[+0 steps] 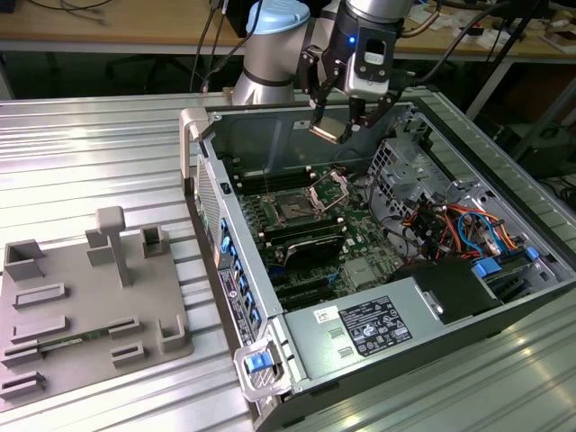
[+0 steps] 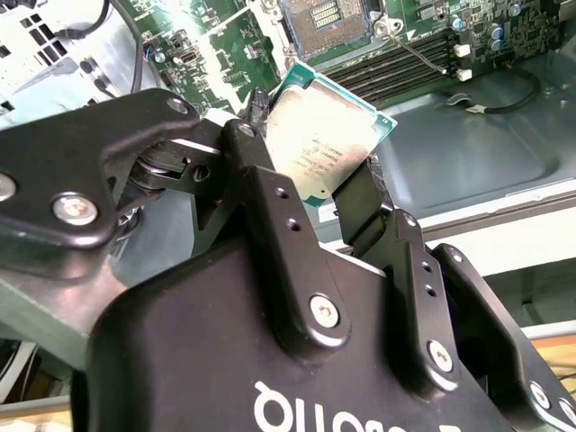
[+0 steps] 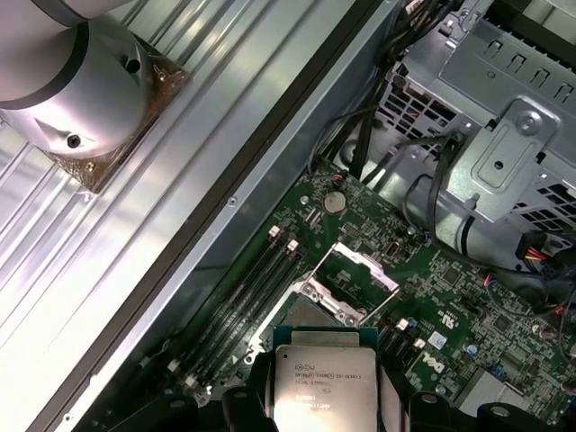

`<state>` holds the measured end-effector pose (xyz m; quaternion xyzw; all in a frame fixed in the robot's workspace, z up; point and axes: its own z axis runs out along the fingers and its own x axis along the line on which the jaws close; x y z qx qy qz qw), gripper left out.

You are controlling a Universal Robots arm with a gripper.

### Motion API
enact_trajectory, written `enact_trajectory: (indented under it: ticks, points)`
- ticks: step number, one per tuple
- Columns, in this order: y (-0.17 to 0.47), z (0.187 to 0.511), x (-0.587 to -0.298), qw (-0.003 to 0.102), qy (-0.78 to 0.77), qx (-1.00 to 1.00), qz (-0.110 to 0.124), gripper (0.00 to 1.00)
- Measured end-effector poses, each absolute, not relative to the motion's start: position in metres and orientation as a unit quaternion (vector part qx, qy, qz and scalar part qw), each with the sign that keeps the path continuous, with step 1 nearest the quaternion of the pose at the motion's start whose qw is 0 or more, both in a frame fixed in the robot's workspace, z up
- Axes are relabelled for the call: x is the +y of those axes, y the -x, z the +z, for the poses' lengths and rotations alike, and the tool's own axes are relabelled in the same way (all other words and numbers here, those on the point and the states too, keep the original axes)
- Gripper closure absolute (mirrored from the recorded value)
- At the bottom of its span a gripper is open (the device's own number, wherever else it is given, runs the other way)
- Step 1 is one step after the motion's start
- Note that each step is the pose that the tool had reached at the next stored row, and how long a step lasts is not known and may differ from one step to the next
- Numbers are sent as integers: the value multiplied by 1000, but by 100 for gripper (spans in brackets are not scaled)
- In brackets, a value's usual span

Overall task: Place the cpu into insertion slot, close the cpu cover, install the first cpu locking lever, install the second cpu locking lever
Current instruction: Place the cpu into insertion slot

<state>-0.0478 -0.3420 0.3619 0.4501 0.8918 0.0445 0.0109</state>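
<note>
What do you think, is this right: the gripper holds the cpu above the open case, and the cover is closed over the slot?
Not quite: the cover is not closed. In the exterior view it stands raised on its hinge beside the slot, which lies uncovered. The rest holds: the gripper holds the cpu above the open case.
</note>
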Motion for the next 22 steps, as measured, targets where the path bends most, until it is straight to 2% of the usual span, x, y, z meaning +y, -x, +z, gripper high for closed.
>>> enact_trajectory:
  ticks: [22]
  points:
    - [49, 361, -342, 13, -488, 872, 44, 45]
